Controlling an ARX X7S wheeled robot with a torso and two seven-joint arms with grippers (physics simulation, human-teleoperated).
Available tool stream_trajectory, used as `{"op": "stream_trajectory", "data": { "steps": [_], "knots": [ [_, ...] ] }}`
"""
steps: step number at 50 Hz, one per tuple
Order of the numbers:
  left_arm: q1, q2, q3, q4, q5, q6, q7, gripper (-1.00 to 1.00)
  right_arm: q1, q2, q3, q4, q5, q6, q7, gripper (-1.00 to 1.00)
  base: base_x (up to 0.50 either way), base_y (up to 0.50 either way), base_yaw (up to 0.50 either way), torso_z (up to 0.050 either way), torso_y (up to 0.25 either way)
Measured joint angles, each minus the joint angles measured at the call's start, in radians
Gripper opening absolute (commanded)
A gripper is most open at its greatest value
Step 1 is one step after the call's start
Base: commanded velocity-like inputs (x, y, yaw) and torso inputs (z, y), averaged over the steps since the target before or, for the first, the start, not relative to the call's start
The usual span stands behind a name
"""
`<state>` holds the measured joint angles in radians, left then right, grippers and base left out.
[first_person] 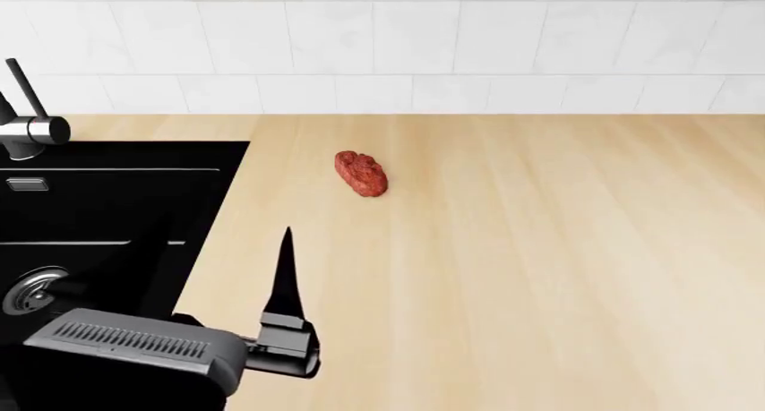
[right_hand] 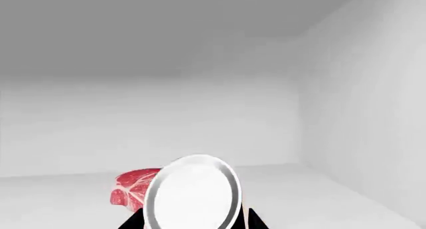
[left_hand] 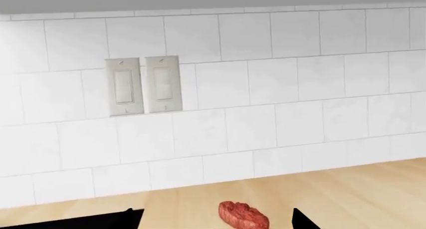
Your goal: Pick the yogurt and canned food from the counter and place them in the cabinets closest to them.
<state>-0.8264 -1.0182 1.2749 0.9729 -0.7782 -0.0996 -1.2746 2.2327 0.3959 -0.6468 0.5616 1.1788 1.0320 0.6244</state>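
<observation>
Since the can [right_hand: 193,191] is already up inside the cabinet [right_hand: 359,114], the thing that matters now is how it sits in the right gripper [right_hand: 193,223]. The right wrist view looks almost straight at its round grey top, so its long axis points back along the fingers instead of standing upright. The black fingers hug the rim on both sides, so I'd call that clamped on the can, not let go yet. It probably needs tipping onto its base before release. There's also a marbled chunk of meat [right_hand: 133,186] on the shelf just behind the can, near enough to bump. The yogurt doesn't show in any view, so no clue which way it lies from either arm. The left gripper [left_hand: 216,216] hangs over the counter [first_person: 538,250] beside the sink [first_person: 107,205], fingers spread wide with nothing in them. It points at a red lump of meat [first_person: 361,173] sitting further toward the wall. The left arm is the free one, so my guess is the yogurt is its job.
</observation>
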Motion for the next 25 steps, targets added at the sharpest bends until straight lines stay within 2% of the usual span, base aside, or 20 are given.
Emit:
{"op": "stream_trajectory", "data": {
  "steps": [4,9,24,25],
  "knots": [
    [-0.01,0.009,-0.001,-0.003,-0.009,-0.013,-0.002,1.0,0.064,-0.076,-0.047,0.221,-0.139,-0.03,-0.141,-1.0,0.0,0.0,0.0,0.0,0.0],
    [-0.022,0.022,-0.001,-0.008,-0.022,-0.03,-0.003,1.0,0.097,-0.139,-0.014,0.371,-0.284,-0.053,-0.25,-1.0,0.0,0.0,0.0,0.0,0.0],
    [-0.045,0.04,-0.004,-0.006,-0.047,-0.065,-0.017,1.0,0.056,-0.207,0.337,0.465,-0.699,-0.083,-0.421,-1.0,0.0,0.0,0.0,0.0,0.0],
    [-0.046,0.041,-0.004,-0.005,-0.048,-0.066,-0.018,1.0,0.054,-0.209,0.357,0.467,-0.721,-0.083,-0.43,1.0,0.0,0.0,0.0,0.0,0.0]
  ]
}}
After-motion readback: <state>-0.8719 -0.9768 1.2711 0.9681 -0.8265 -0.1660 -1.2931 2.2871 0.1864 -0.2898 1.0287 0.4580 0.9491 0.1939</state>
